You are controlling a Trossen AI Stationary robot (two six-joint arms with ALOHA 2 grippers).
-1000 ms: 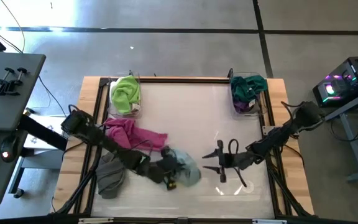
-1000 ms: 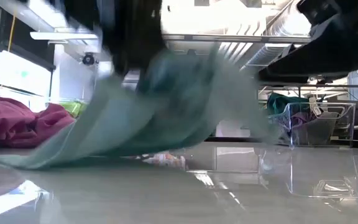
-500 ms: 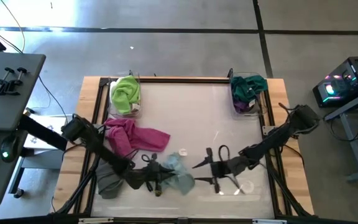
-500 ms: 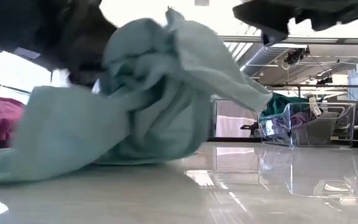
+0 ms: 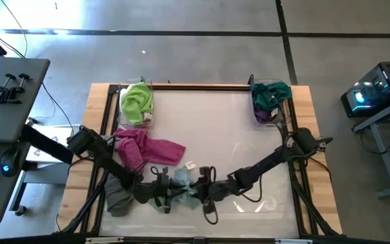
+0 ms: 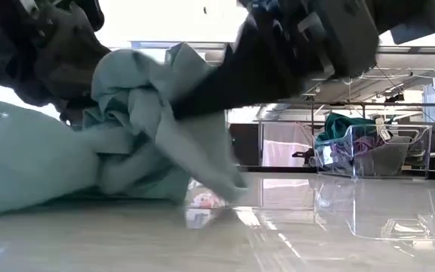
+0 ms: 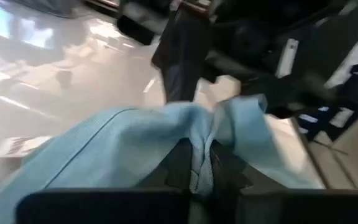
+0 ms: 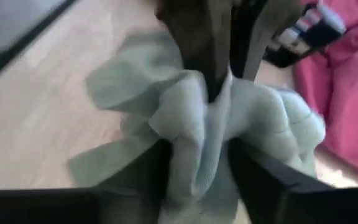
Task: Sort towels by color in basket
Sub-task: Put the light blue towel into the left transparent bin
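Note:
A mint towel (image 5: 181, 184) lies bunched near the table's near edge, between my two grippers. My left gripper (image 5: 162, 195) is on its left side, shut on it. My right gripper (image 5: 204, 191) reaches in from the right and is closing on the same towel (image 8: 197, 124). A magenta towel (image 5: 146, 148) and a grey towel (image 5: 117, 196) lie on the table to the left. A lime green towel (image 5: 137, 102) fills the far left basket. Dark green (image 5: 273, 95) and purple towels sit in the far right basket. My left gripper pinches a gathered fold of the mint towel (image 7: 199, 134) between its two fingers (image 7: 182, 158), several layers, coming low from the table's left. The towel's lower part (image 6: 127, 177) rests on the table. My right gripper has a bunched ridge of the towel (image 8: 194, 146) between its two open fingers (image 8: 157, 168), coming at a slant from the table's right. The cloth bulges up between them.
Clear baskets stand at the far left corner (image 5: 128, 118) and the far right corner (image 5: 257, 112). A wooden frame with dark rails (image 5: 181, 86) borders the glossy table. The middle and far part of the table top is bare.
My left gripper has drawn the mint towel along the table toward the near left, bunching it. My right gripper has moved left, toward the towel, and is closing on its right side.

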